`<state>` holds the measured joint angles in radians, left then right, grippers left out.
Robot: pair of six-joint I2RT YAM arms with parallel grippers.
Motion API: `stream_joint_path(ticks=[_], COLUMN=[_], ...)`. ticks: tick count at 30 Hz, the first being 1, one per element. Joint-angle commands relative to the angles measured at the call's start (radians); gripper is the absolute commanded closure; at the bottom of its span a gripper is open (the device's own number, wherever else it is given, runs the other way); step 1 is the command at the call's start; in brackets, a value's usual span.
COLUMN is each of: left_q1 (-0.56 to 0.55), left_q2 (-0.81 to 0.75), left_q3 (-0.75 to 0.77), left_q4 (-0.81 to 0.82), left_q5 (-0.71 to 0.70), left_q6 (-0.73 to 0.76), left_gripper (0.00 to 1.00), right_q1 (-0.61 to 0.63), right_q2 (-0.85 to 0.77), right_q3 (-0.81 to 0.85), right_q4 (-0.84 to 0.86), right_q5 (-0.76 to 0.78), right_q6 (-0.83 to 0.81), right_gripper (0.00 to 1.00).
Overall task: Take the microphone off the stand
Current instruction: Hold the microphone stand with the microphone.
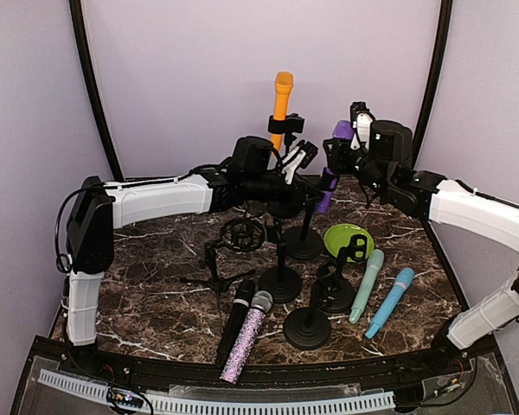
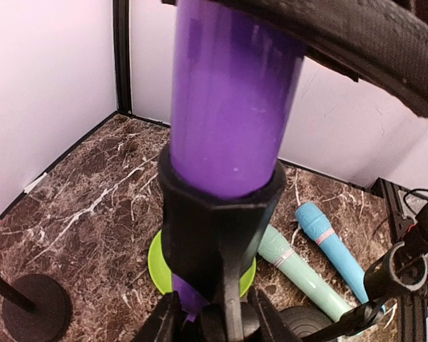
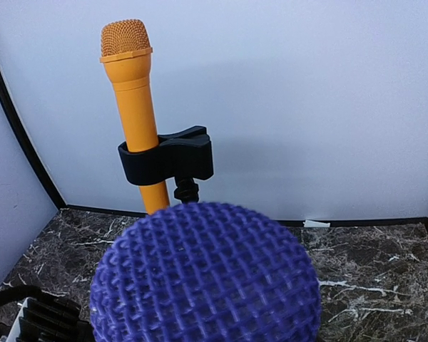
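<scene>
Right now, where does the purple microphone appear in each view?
Top external: purple microphone, right of centre, toward the back.
Left wrist: its body fills the upper centre.
Right wrist: its mesh head fills the bottom.
Shared landmark: the marble tabletop.

Diffuse, even light keeps the walls (image 1: pixel 199 69) bright and the marble tabletop (image 1: pixel 156 303) dark, with only faint shadows. The left wrist view shows the purple microphone (image 2: pixel 232 100) blurred and faintly glossy. In the right wrist view its mesh at 6 o'clock is soft, while the orange microphone (image 3: pixel 135 107) at 11 o'clock is sharp.
</scene>
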<state>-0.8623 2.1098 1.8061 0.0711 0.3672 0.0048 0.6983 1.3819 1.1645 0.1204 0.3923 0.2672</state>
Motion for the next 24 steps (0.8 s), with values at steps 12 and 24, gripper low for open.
stream_joint_path(ticks=[12,24], left_q1=[-0.002,-0.001], left_q2=[-0.008,-0.025], left_q3=[0.039,-0.005], left_q4=[-0.016,-0.011], left_q5=[0.015,0.039], left_q6=[0.062,0.149], left_gripper=[1.0,1.0], right_q1=[0.021,0.015], right_q2=[-0.094,-0.185], right_q3=[-0.035,-0.08], right_q4=[0.189,0.196], right_q5=[-0.148,-0.411], right_q6=[-0.09,-0.185], right_gripper=[0.89,0.89])
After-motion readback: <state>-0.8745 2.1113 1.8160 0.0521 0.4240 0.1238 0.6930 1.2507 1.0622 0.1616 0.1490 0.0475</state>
